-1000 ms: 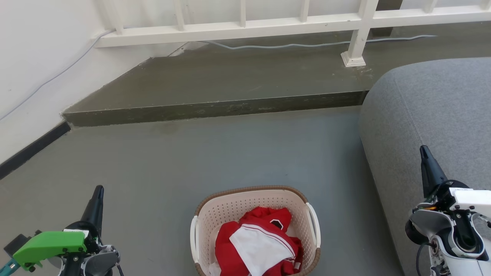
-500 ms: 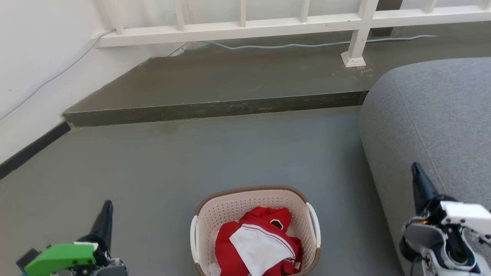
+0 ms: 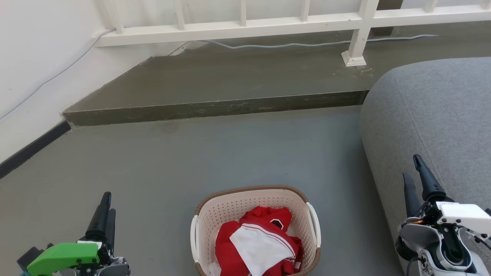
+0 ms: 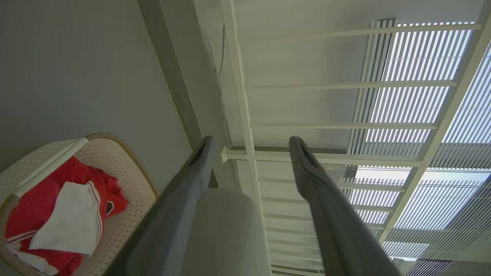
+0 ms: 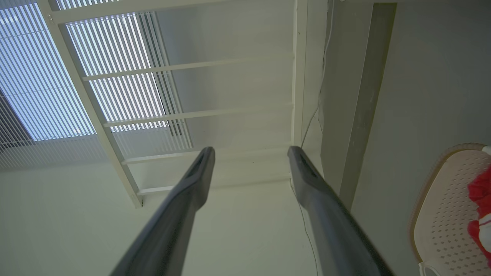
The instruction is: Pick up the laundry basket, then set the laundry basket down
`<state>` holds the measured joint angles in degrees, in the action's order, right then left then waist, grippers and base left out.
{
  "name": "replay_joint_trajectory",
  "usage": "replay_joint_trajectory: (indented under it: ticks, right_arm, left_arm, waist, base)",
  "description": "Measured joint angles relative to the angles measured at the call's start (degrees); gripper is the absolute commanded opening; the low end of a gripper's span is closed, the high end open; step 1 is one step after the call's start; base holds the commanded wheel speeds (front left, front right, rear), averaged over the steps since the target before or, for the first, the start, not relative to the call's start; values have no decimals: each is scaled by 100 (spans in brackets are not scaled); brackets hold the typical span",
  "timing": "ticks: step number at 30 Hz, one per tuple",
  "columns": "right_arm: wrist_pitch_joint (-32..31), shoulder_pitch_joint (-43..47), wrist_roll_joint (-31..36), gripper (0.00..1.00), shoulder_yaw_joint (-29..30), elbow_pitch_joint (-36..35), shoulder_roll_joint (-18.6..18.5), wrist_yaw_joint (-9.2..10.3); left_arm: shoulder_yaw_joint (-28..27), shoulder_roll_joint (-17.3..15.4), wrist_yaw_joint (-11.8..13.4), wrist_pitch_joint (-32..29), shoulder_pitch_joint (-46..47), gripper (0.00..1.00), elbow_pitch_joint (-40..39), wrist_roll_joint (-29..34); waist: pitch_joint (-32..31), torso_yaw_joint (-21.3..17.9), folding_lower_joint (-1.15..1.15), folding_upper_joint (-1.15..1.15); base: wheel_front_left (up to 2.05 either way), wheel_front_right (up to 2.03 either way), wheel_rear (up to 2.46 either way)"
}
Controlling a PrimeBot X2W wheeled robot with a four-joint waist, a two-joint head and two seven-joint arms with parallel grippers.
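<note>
Currently, your left gripper (image 3: 109, 203) has its jaws spread and empty, over the floor (image 3: 199, 161). Your right gripper (image 3: 411, 166) likewise has its jaws parted, in front of the grey sofa (image 3: 441, 107). Between them the laundry basket (image 3: 230, 209) stands upright on the floor, touched by neither. It holds red and white clothing (image 3: 261, 241) and sits well apart from the raised step (image 3: 215, 109) along the floor's far edge.

Perforated cream plastic laundry basket (image 3: 238, 207) with braided-look brown rim (image 3: 251, 188), red-and-white cloth (image 3: 261, 245) inside, smooth matt grey floor (image 3: 191, 161), woven grey fabric sofa (image 3: 433, 103)
</note>
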<state>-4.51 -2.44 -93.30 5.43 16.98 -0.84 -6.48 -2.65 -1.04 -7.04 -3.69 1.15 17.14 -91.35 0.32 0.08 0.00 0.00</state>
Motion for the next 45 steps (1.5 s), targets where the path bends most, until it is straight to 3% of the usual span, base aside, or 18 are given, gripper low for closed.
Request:
replay_joint_trajectory:
  ticks: [10,23,36,45]
  right_arm:
    - [230,-6,298,100,-171,-147,-55,0]
    - [550,-65,1131,100,-612,-334,-294,-1]
    - [816,-112,2559,100,-1022,-307,-599,3]
    - [980,-208,3487,100,-1205,-346,-626,154]
  left_arm:
    - [219,-71,0,199,4,100,-175,452]
    - [478,-272,0,478,19,100,-333,1624]
    - [617,-344,0,734,62,100,-586,3166]
    - [758,-341,34,904,63,100,-716,4129]
  waist:
    - [7,0,0,0]
    - [13,-11,0,0]
    - [19,11,0,0]
    - [31,20,0,0]
  base:
    - [0,0,0]
    - [0,0,0]
    - [0,0,0]
    - [0,0,0]
